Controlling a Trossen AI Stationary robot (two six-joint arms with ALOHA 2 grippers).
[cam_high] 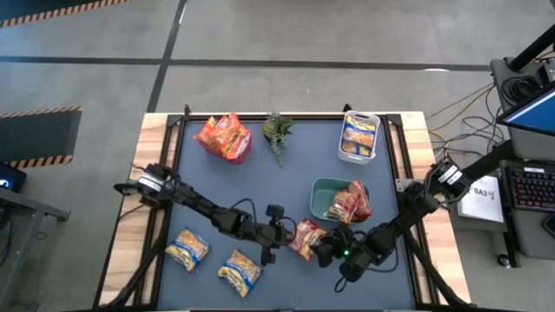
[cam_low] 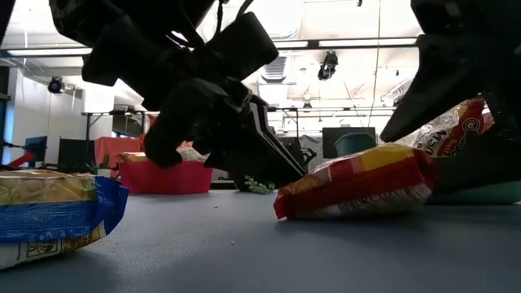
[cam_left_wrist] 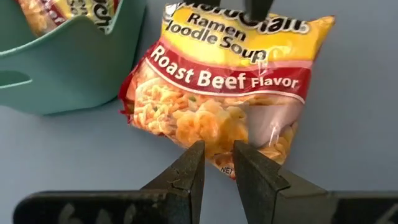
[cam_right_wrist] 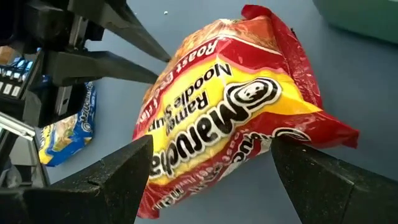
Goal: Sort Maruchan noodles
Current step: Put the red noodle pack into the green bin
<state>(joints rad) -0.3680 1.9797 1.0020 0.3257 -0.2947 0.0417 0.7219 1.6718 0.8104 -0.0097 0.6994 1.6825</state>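
A red and yellow Maruchan noodles packet (cam_high: 306, 238) lies on the blue table near the front middle, seen side-on in the low view (cam_low: 358, 183). My left gripper (cam_left_wrist: 217, 149) comes at one end of it from the table's left, its fingers nearly together. My right gripper (cam_right_wrist: 211, 162) is open wide. Its fingers stand on either side of the packet's opposite end, reaching in from the table's right (cam_high: 325, 250). Two yellow-and-blue packets (cam_high: 186, 249) (cam_high: 240, 271) lie flat at the front left. My left gripper has its fingers (cam_left_wrist: 189, 168) closed to a narrow gap on the packet's end below the noodle picture (cam_left_wrist: 214, 134). They slant down from the table's left. The tips cover the exact spot, so a pinched wrinkle or the edge cannot be told apart. The packet's underside rests on the table (cam_low: 350, 213).
A teal bin (cam_high: 323, 204) just beyond the packet holds red packets (cam_high: 351, 201). A white bin (cam_high: 360, 152) at the far right holds yellow packets. Orange packets (cam_high: 224, 136) are piled at the far left, and a small green plant (cam_high: 277, 132) stands at the far middle.
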